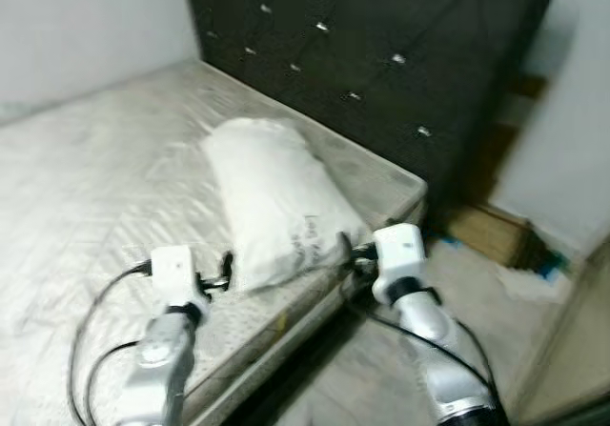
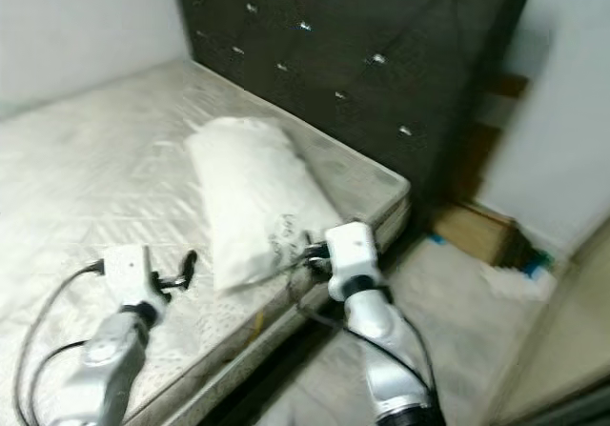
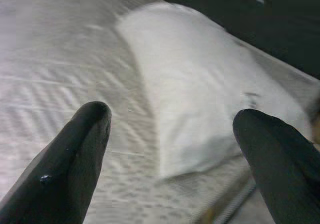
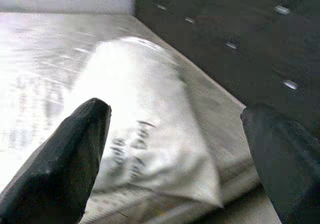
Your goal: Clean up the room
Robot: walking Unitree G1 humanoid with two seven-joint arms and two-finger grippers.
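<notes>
Both grippers' fingers are spread wide: the left gripper just beside the pillow's near end, the right gripper at its corner. The pillow lies on the bed near the dark headboard.

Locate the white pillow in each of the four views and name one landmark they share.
Left eye view: pillow near picture centre, on the mattress, between the two grippers.
Right eye view: pillow left of centre.
Left wrist view: pillow beyond the open left gripper.
Right wrist view: pillow ahead of the open right gripper.
Shared landmark: the dark tufted headboard behind it.
</notes>
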